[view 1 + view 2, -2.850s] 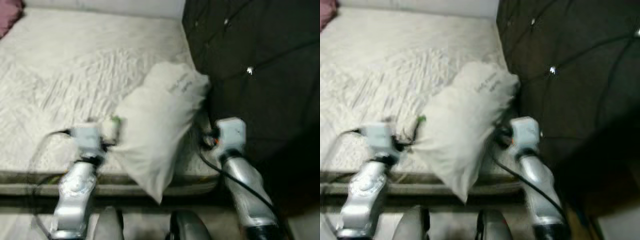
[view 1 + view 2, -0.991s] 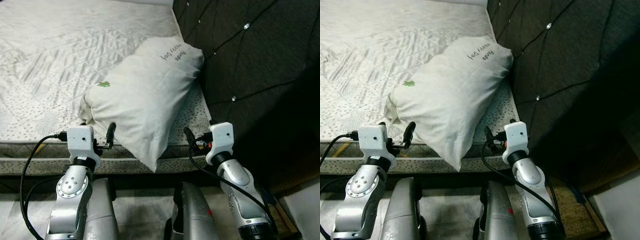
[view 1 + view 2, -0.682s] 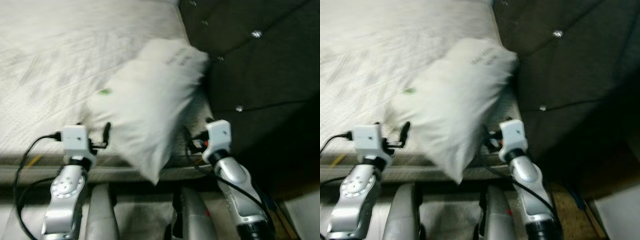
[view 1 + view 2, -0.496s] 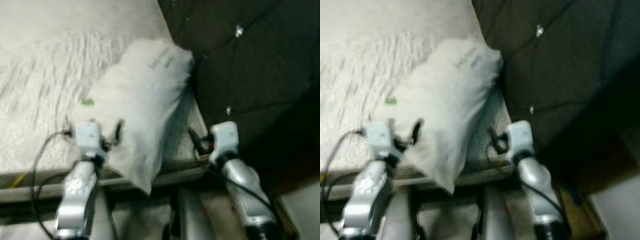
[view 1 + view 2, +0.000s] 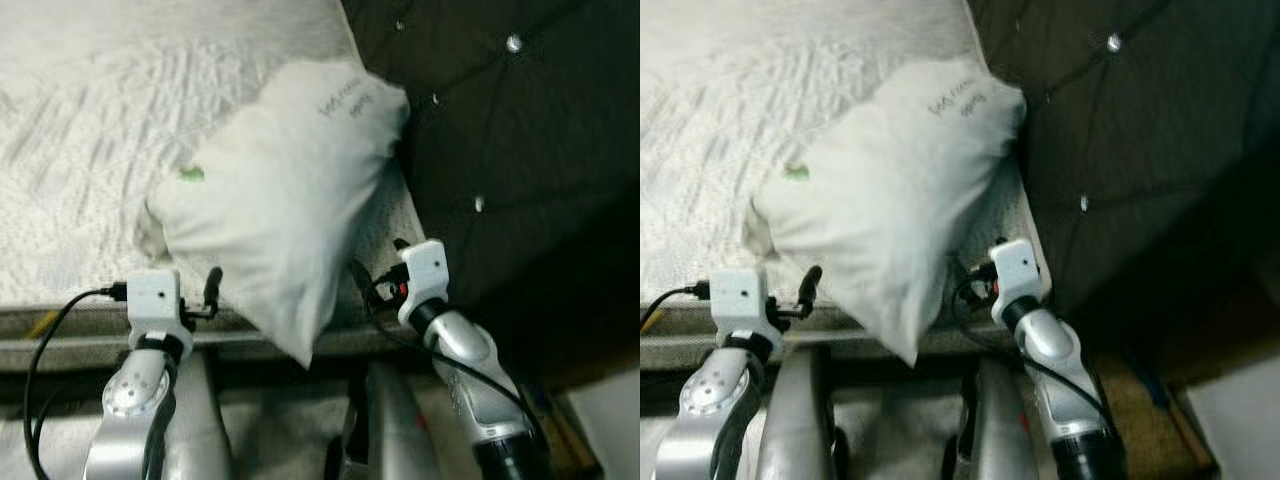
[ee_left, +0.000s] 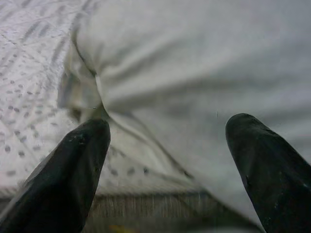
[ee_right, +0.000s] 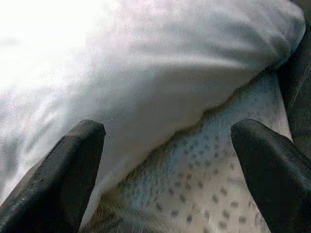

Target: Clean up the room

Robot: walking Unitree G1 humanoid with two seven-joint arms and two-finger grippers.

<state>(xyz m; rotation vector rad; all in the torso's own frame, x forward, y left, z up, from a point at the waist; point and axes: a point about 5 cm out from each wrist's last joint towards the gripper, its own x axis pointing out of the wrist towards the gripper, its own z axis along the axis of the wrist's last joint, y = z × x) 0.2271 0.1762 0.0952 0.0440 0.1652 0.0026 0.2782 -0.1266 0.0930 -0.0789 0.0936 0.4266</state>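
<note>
A white pillow with dark lettering and a small green mark lies slanted on the bare mattress, its top corner against the dark headboard and its lower corner hanging over the bed's front edge. My left gripper is at the pillow's left lower side, near the mattress edge, open with nothing between its fingers. My right gripper is at the pillow's right lower side, also open and free; its fingers frame the pillow's edge and the dotted mattress.
The tufted dark headboard fills the right side. The mattress's front edge runs across below the grippers, with grey floor beneath. My two legs show at the bottom. A pale surface shows at the lower right corner.
The view has shaken and shifted as I move. The pillow has been let go and has settled on the mattress. Both grippers held it at its sides earlier, and have since let go and drawn back.
</note>
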